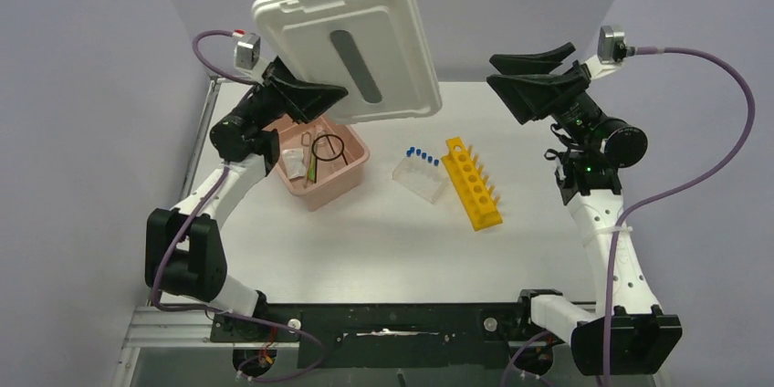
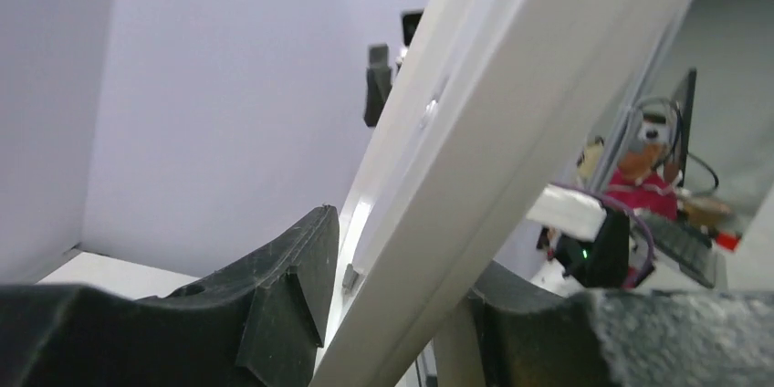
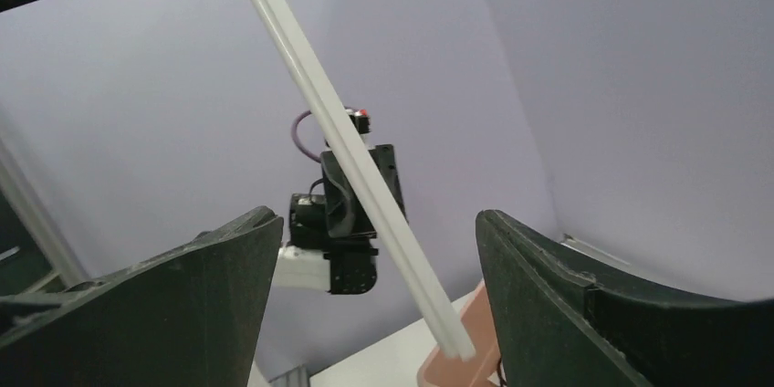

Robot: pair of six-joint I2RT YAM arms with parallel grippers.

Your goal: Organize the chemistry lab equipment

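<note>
My left gripper (image 1: pixel 315 99) is shut on the lower left edge of the white lid (image 1: pixel 347 45) and holds it tilted in the air above the pink tub (image 1: pixel 351 175). In the left wrist view the lid's edge (image 2: pixel 475 131) runs between my left gripper's (image 2: pixel 406 250) fingers. The tub holds a black wire ring (image 1: pixel 329 148), thin sticks (image 1: pixel 311 163) and a small white item (image 1: pixel 294 163). A clear tube rack (image 1: pixel 420 179) with blue-capped tubes (image 1: pixel 422 156) lies beside the yellow holed rack (image 1: pixel 472 183) on the table. My right gripper (image 1: pixel 516 72) is open, empty and raised at the right. I cannot make out the tongs.
The right wrist view shows my open right gripper (image 3: pixel 376 223) facing the lid (image 3: pixel 338 131), the left arm behind it and the tub's corner (image 3: pixel 465 332). Lilac walls close in on the left, back and right. The table (image 1: pixel 383 241) is white.
</note>
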